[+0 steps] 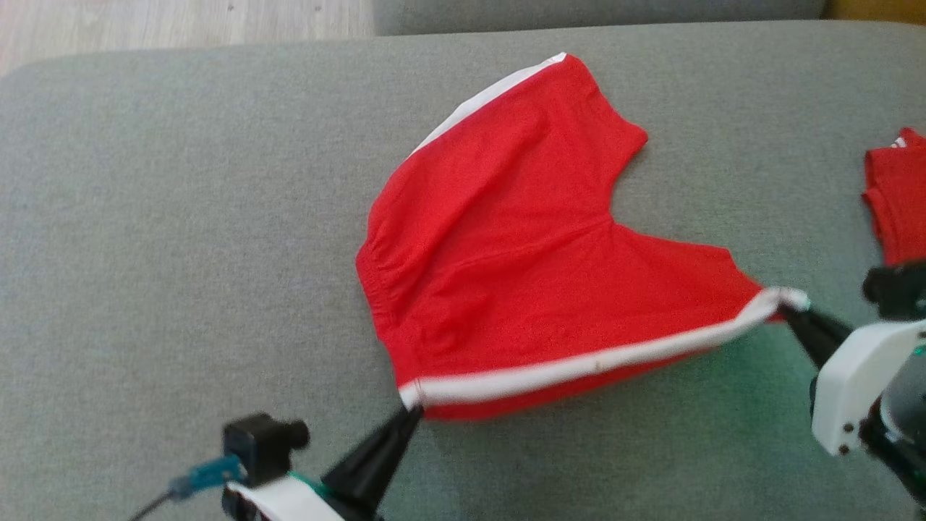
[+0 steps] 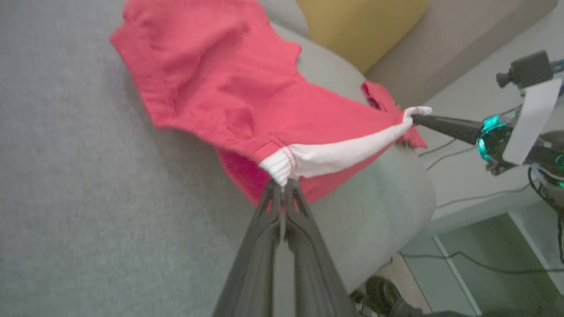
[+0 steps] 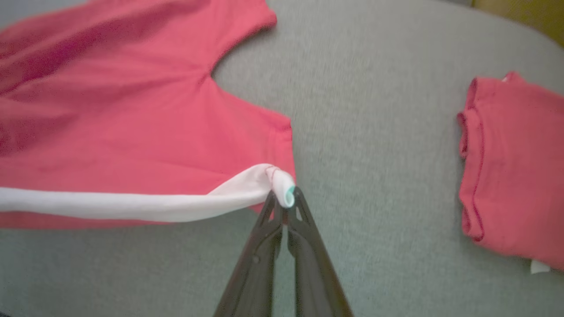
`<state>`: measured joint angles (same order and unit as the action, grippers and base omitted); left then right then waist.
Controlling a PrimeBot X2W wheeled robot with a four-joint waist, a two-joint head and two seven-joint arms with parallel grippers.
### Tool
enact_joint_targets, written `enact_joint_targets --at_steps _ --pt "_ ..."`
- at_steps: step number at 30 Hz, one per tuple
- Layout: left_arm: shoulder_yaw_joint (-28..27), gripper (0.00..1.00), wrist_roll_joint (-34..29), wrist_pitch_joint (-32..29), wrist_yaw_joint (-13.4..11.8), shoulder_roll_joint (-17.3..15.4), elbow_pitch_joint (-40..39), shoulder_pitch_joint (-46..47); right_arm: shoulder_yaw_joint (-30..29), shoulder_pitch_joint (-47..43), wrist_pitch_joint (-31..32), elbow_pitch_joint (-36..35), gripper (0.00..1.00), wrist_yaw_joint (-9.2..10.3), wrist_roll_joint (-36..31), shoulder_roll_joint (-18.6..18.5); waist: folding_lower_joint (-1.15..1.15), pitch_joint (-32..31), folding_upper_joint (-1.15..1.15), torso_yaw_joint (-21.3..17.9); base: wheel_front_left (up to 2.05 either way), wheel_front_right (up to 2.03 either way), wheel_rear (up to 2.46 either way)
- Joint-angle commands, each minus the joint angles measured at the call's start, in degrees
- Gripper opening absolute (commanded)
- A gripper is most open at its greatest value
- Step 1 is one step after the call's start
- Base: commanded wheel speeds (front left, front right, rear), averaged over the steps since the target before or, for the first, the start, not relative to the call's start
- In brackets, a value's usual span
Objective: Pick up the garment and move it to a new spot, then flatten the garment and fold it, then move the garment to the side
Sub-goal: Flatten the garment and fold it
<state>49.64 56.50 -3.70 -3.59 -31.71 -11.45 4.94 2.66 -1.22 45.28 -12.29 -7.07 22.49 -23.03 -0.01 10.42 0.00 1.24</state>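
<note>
The garment (image 1: 521,246) is a pair of red shorts with white side stripes, spread over the grey cushion (image 1: 181,217). My left gripper (image 1: 414,410) is shut on the waistband end of the near white stripe, seen close in the left wrist view (image 2: 282,182). My right gripper (image 1: 790,312) is shut on the hem end of the same stripe (image 3: 285,198). The white edge (image 1: 593,365) is stretched taut between the two grippers and lifted slightly off the cushion. The rest of the garment (image 2: 220,83) (image 3: 132,114) lies on the fabric.
A second red garment (image 1: 897,202) (image 3: 515,167), folded, lies at the cushion's right edge. A yellow pillow (image 2: 361,26) and the sofa back sit beyond. The cushion's rounded edge (image 2: 414,193) drops to a floor with cables (image 2: 467,259).
</note>
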Motion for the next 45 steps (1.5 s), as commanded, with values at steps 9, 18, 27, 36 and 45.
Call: enact_joint_targets --at_steps 9,18,27,36,45 --pt "-7.23 0.0 -0.5 4.94 0.66 4.2 1.73 10.63 3.01 16.67 -7.44 -0.67 0.0 -0.42 -1.0 0.03 0.01 3.7 0.0 1.7 0.0 0.0 0.0" --pt "-8.87 0.0 -2.6 8.63 1.55 12.97 18.22 22.69 13.14 40.37 -18.6 20.93 0.0 -0.42 -0.08 -1.08 0.01 9.02 0.0 5.75 0.0 0.0 0.0" --pt "-9.29 0.0 -4.45 13.4 2.47 18.39 27.92 28.92 21.36 54.88 -26.99 38.25 0.0 -0.42 -0.48 -0.36 0.01 13.87 0.0 9.05 0.0 0.0 0.0" --pt "-8.81 0.26 -5.1 15.35 4.43 21.14 33.34 32.01 26.67 61.4 -33.25 49.53 1.0 -0.42 0.57 1.35 0.01 15.17 0.0 10.26 0.0 0.0 0.0" --pt "-9.8 1.0 -6.22 17.72 6.26 20.32 33.45 30.17 29.49 62.45 -38.41 55.18 1.0 -0.42 5.22 2.14 0.01 12.78 0.0 9.62 0.0 0.0 0.0"
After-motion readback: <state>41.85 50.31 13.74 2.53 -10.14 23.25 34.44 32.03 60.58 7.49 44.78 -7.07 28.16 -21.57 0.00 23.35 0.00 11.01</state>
